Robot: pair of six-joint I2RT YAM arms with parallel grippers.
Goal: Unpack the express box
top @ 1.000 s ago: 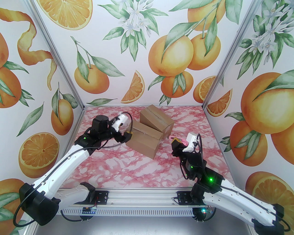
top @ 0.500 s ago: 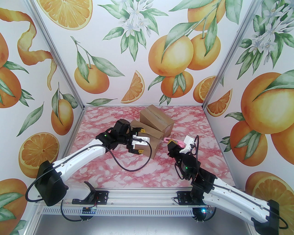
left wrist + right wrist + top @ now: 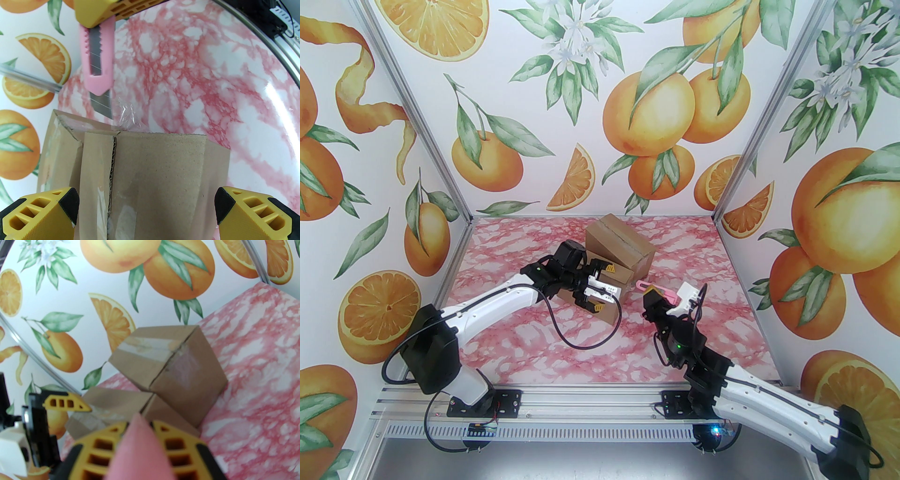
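Left gripper (image 3: 147,211) is spread astride the brown cardboard box (image 3: 159,168), judged light and stiff; its side walls are preferred. Pink utility knife (image 3: 97,68) is pinched by right gripper (image 3: 651,293).

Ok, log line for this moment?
left gripper: open, astride near box | right gripper: shut on knife | blade by box's taped end

Light is bright and even, falling from above; shadows beside the cardboard boxes (image 3: 623,246) are faint and soft. The overhead view is sharp throughout. In the left wrist view a white streak of glare lies on the glossy table (image 3: 269,91), and straight edges bow toward the corners. The right wrist view is soft, and the pink knife (image 3: 138,451) nearest the lens is a blur.
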